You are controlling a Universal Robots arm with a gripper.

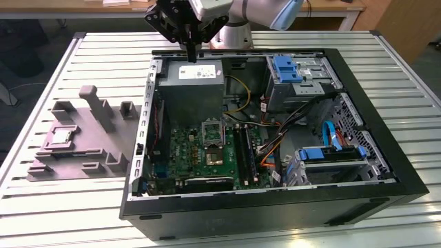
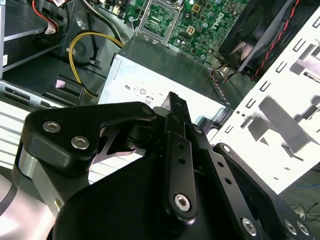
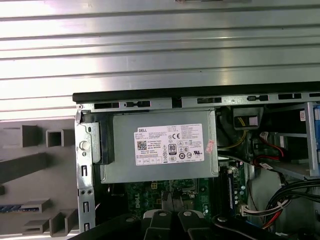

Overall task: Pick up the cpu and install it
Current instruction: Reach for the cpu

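Tool point(image 1: 194, 54): clenched empty, held above grey box point(image 1: 196, 90). Cpu point(image 1: 61, 137): laid in fixture point(image 1: 90, 155) on bench point(image 1: 69, 206), well apart, toward the exterior view's left.

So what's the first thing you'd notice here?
The big black case lies open on the slatted table, showing its green board and blue clips. The black gripper, jaws together, hangs over the grey box at the case's far side in the exterior view. On the exterior view's left, a grey tray holds the small cpu.
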